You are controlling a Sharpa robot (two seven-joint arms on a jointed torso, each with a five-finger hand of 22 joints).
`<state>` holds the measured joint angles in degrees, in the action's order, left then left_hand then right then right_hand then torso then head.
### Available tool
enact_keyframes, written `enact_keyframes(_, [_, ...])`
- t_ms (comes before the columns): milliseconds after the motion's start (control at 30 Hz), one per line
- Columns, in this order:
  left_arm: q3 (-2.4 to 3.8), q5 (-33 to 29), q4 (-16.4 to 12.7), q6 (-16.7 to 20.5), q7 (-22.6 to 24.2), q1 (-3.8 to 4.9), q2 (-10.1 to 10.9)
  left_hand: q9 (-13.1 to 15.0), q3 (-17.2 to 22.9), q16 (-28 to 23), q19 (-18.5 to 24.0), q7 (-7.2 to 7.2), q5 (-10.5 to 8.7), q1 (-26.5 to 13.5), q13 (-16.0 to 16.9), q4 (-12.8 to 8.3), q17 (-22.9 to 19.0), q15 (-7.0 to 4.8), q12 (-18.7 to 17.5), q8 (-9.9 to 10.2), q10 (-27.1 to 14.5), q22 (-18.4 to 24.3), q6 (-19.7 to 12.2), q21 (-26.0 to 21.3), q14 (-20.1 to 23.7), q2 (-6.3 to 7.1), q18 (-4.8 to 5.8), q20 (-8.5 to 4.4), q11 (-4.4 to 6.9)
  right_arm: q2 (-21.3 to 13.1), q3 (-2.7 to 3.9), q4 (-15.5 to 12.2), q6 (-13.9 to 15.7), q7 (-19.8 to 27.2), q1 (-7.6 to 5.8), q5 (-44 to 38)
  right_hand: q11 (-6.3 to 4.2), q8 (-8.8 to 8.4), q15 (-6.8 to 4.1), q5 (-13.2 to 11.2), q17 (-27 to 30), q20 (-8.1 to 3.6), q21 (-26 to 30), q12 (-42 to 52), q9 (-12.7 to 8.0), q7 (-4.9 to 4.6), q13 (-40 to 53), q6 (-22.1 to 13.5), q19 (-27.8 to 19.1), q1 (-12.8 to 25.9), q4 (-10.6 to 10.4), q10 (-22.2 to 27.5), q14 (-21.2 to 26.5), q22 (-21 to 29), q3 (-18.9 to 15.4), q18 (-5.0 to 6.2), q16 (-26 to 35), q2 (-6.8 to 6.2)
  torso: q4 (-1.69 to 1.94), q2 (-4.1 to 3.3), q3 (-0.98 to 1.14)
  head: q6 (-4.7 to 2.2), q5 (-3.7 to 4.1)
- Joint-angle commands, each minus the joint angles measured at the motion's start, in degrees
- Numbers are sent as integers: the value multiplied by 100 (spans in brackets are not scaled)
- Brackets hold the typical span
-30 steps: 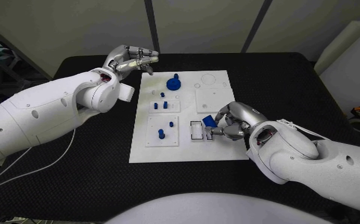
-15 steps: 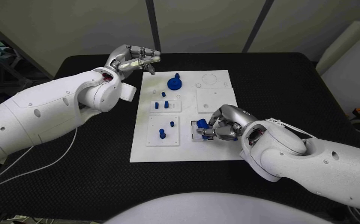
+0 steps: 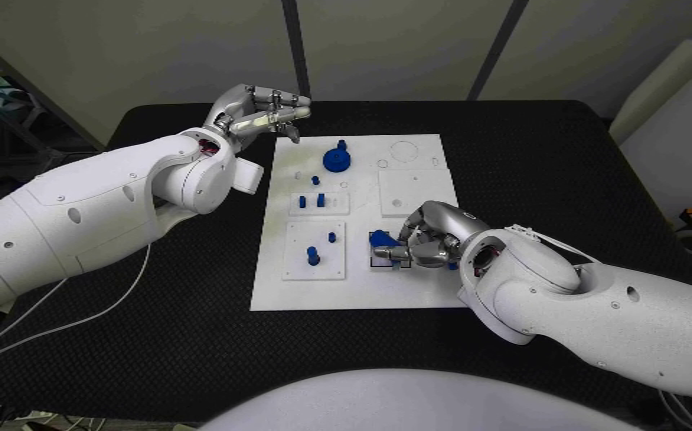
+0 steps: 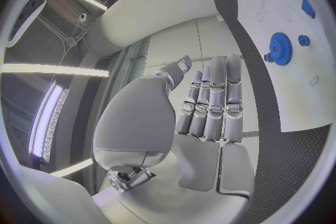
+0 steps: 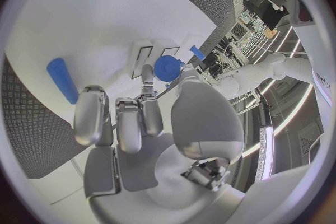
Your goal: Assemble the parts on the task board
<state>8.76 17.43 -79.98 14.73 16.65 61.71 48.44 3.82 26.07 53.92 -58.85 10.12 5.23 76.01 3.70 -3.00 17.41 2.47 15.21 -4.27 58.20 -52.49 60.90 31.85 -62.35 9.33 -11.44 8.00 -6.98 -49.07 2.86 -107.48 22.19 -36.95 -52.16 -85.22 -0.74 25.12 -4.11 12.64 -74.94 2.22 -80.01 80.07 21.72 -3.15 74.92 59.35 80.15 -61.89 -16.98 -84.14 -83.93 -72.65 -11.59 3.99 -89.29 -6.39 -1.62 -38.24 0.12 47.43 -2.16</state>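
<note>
While blue pegs [image 3: 320, 244] stand beside, right hand [image 3: 427, 236] holds part [image 3: 385, 242] — slot-side.

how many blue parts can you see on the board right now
At least 7 in the head view: the gear at the task board's far end, a small part just below it, two pegs below that, two pegs nearer, and one in the right hand. The hand may hide more.

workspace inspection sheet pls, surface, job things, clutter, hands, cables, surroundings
surface: black table, task board in the middle.
job's things: blue gear at the board's far end; small blue pegs stand in square plates; blue part at the right hand's fingers.
clutter: nothing seen.
hands: left hand raised off the board's far left corner, fingers curled, holding nothing; right hand holds the blue part.
cables: white cable at the table's left.
surroundings: grey wall panels.
</note>
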Motion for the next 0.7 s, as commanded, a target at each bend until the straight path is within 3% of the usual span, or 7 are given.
enact_keyframes(33, [4,-8,-5,-57,-4,9,-5,5,-40,-39,4,6,-6,-2,-2,3,-8,5,40,-19,-61,8,49,-31,22,-73,101,26,1,19,3,7,46,47,-8,8,-6,-7,-19,-222,-1327,-7,49,-88,19,-18,499,-75,-59,196,-6,23,-568,41,71,-5,8,-211,-7,1,3,2,-4])
enact_keyframes(133, [4,-8,0,-60,-9,9,-8,4,-36,-40,3,5,-3,3,-2,4,-10,5,43,-20,-64,9,49,-33,22,-84,100,25,2,32,3,9,82,87,-8,7,12,-26,-4,-550,-1318,6,73,-176,31,-38,433,-132,-79,321,-14,74,-566,71,34,2,13,-405,-9,2,3,1,-7])
enact_keyframes(300, [4,-8,5,-61,-14,9,-11,4,-33,-41,2,4,-2,10,-2,1,-11,4,44,-19,-68,10,48,-34,22,-88,99,25,2,34,2,-2,144,118,-8,4,19,-28,3,-632,-1322,14,79,-199,42,-45,419,-148,-82,418,-16,85,-567,75,23,3,12,-431,-10,4,5,9,-5])
enact_keyframes(467, [4,-8,7,-62,-14,9,-11,3,-33,-41,2,4,-2,11,-2,0,-11,4,44,-19,-68,10,47,-34,22,-89,99,25,2,22,2,-37,164,166,-8,0,17,-9,5,-567,-1331,19,70,-176,60,-40,446,-127,-71,443,-12,68,-569,57,87,0,8,-341,-7,5,5,10,-5])
enact_keyframes(700, [3,-8,6,-62,-15,9,-4,2,-30,-41,1,4,-1,17,-2,-3,-13,3,45,-18,-73,10,44,-35,23,-93,99,24,2,-21,0,-139,109,225,-7,-1,-2,36,-8,-267,-1352,13,60,-135,103,-17,496,-79,-56,363,-3,30,-574,34,204,-3,-1,-186,-11,6,6,7,-19])
